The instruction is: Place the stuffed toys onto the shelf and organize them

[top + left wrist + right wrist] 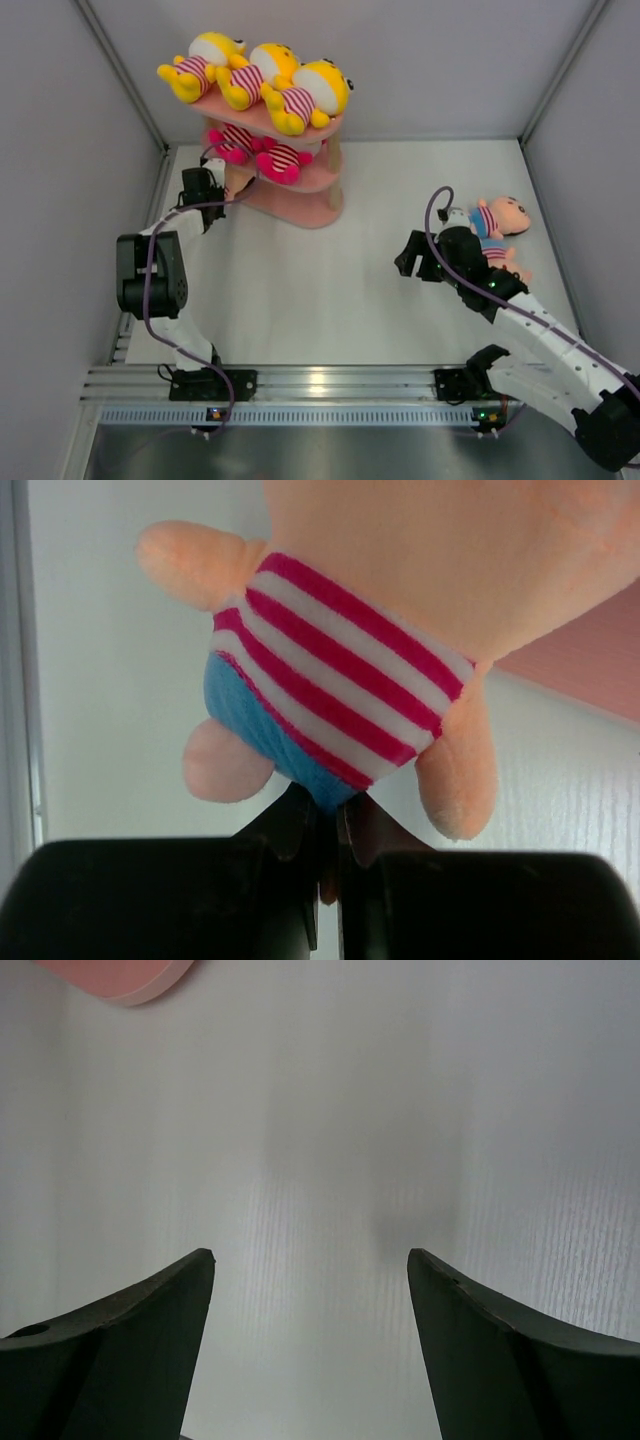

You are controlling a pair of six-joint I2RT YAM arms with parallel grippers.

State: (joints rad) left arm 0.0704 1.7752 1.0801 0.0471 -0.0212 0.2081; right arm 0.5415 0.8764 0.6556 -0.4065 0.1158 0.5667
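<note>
The pink three-tier shelf [322, 178] stands at the back left. Three yellow toys [290, 90] lie on its top board and two pink-and-white toys [262, 150] on the middle board. My left gripper [222, 186] is at the shelf's left end by the bottom board, shut on the blue bottom of a peach-faced toy [340, 670], which hangs head-away in front of the jaws [330, 815]. My right gripper [407, 255] is open and empty over bare table [310, 1255]. Two more peach-faced toys [497, 220] lie at the right, just behind the right arm, one partly hidden [508, 264].
Grey walls close in the table on the left, back and right. The shelf's bottom board edge [120, 978] shows at the top left of the right wrist view. The metal rail [320, 385] with the arm bases runs along the near edge.
</note>
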